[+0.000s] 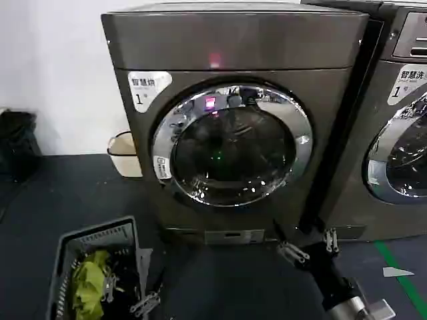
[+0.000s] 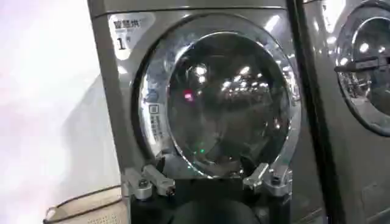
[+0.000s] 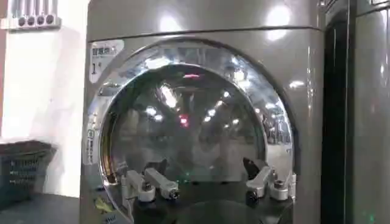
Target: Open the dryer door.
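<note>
The dryer (image 1: pixel 233 47) stands in the middle, a bronze-grey box with a white "1" label and a pink light. Its dryer door (image 1: pixel 231 144) sits flush against the front, a chrome ring round dark glass. My right gripper (image 1: pixel 311 245) hangs low, in front of the dryer's lower right corner, open and holding nothing. My left gripper (image 1: pixel 127 297) is in front of the dryer door, open too. The left wrist view shows the door (image 2: pixel 219 97) beyond the open left gripper (image 2: pixel 207 181). The door (image 3: pixel 189 115) also lies ahead of the open right gripper (image 3: pixel 207 179).
A similar neighbouring machine (image 1: pixel 400 133) with a control panel stands close on the right. A grey basket (image 1: pixel 77 243) with green cloth sits on the dark floor at the front left. A beige bin (image 1: pixel 123 155) stands by the dryer's left side. Green tape (image 1: pixel 400 275) marks the floor.
</note>
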`<state>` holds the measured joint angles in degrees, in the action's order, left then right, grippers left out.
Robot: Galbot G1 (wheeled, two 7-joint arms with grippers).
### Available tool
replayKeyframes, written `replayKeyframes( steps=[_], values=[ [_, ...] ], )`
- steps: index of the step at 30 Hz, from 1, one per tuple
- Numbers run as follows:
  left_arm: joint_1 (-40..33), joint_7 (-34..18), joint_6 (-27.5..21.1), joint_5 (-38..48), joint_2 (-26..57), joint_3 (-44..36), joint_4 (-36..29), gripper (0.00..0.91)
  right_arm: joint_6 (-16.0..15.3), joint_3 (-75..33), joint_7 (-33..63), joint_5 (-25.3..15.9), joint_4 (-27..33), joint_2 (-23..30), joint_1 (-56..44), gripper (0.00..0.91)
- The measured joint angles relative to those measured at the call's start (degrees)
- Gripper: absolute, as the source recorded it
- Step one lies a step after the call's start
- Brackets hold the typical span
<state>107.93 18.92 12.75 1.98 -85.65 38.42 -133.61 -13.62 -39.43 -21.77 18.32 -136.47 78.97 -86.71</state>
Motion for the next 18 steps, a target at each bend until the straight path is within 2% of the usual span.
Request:
replayKeyframes(
  steps=[5,9,13,18],
  values=[
    [-0.11,0.35,-1.87,-0.58,0.24,0.54,-0.59,0.907,-0.19,1.42,-5.22,6.03,8.07,-8.19,9.13,0.907],
    [-0.12,0.41,-2.29,-0.16,-0.07,1.14,-0.43,0.907,-0.2,4.87,-6.42,8.91,15.63,-14.31,17.16,0.907],
    [-0.62,0.58,-2.17,0.49,-0.23,1.29,0.49,0.907,-0.08,9.82,-10.11,9.92,22.07,-17.22,25.45,0.907],
    [-0.8,0.69,-2.5,1.52,-0.27,1.28,1.15,0.907,1.57,17.04,-11.59,10.25,29.49,-18.13,34.71,0.907]
  ],
)
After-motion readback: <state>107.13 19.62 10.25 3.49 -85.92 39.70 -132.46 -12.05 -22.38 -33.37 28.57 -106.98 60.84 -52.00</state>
